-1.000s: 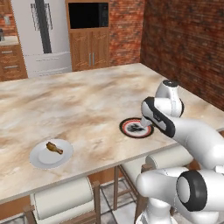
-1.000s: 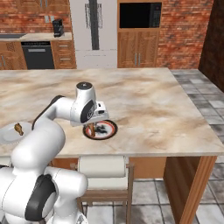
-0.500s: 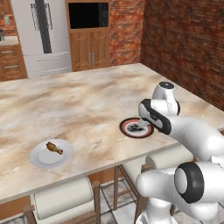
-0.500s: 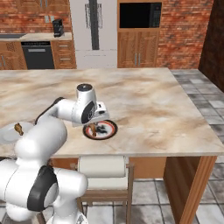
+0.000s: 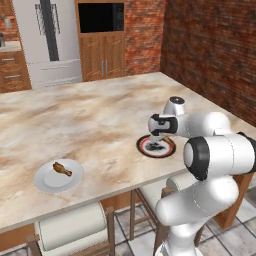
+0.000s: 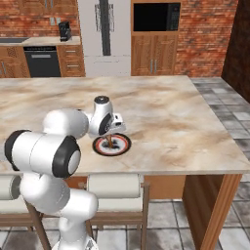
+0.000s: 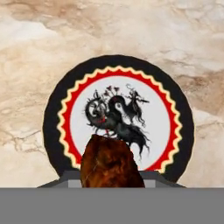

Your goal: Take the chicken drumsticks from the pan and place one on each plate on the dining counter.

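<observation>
marbled bench (image 5: 100,120), brick walls behind. hand (image 6: 110,140) gripping a drumstick (image 7: 111,164) over the dark-rimmed plate (image 5: 156,146); looks just clear of it. white plate (image 5: 57,176) holds the other drumstick (image 5: 62,169).

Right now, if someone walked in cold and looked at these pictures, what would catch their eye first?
Probably the white arm's gripper, shut on a golden-brown drumstick just above the dark-rimmed plate with the red ring near the front edge of the marbled dining counter. Next, the plain white plate farther left along that edge, already carrying the other drumstick.
</observation>
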